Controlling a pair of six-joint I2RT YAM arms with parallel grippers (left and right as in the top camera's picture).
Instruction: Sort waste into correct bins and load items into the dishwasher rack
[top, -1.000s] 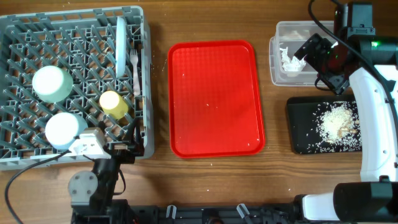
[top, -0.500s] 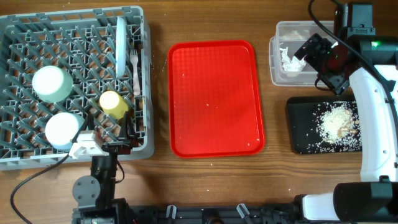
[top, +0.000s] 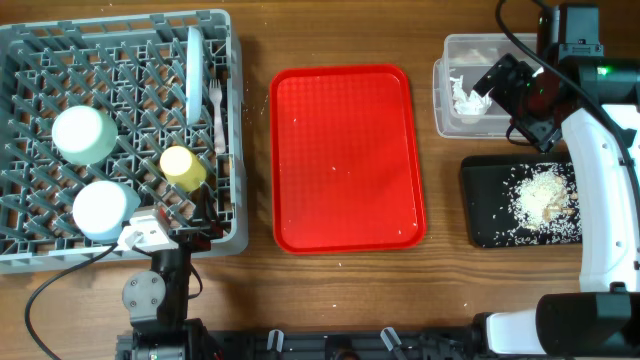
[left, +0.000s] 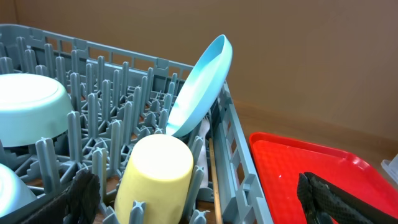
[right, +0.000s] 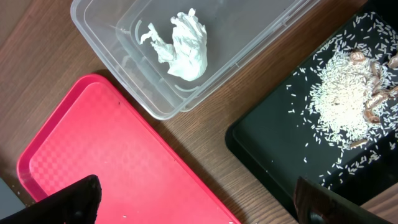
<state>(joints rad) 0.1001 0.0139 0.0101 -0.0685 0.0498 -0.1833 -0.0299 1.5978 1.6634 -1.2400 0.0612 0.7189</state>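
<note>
The grey dishwasher rack holds an upright mint plate, a white fork, two upturned mint bowls and a yellow cup. My left gripper is open and empty at the rack's front edge, just in front of the cup; the plate stands beyond it. My right gripper is open and empty above the clear tub, which holds the crumpled tissue. Rice crumbs lie in the black tray. No red wrapper shows.
A large red tray lies in the middle, between the rack and the bins, with a few crumbs on it. Brownish scraps lie among the rice. The right arm's white body runs along the right table edge.
My left wrist has shifted slightly back and sideways at the rack's front edge. The right arm and all objects have not moved.
</note>
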